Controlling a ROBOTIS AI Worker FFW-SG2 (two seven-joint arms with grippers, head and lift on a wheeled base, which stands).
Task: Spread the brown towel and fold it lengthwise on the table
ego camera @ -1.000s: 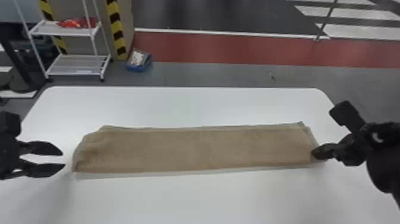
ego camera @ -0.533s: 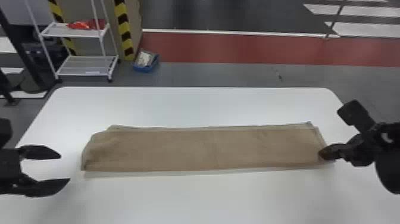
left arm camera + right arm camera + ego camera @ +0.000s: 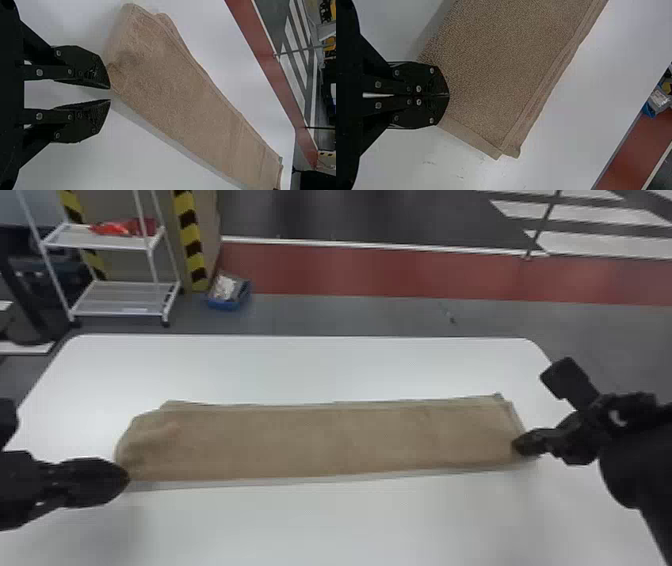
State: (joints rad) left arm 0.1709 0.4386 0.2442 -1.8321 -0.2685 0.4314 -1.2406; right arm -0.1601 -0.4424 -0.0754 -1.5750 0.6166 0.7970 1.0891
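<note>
Folded brown cloth towel (image 3: 320, 442): black right gripper (image 3: 449, 95) pinched right end, likely as anchor; black left gripper (image 3: 110, 94) gaped by left end.

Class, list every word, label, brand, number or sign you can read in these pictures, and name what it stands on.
No word, brand or number can be read.
Pale packet in the blue plastic bin: any print is too small to read.
Yellow-and-black warning stripes on the upright behind the white metal rack: pattern only, no lettering to read.
Brown cloth towel: no text seen.
</note>
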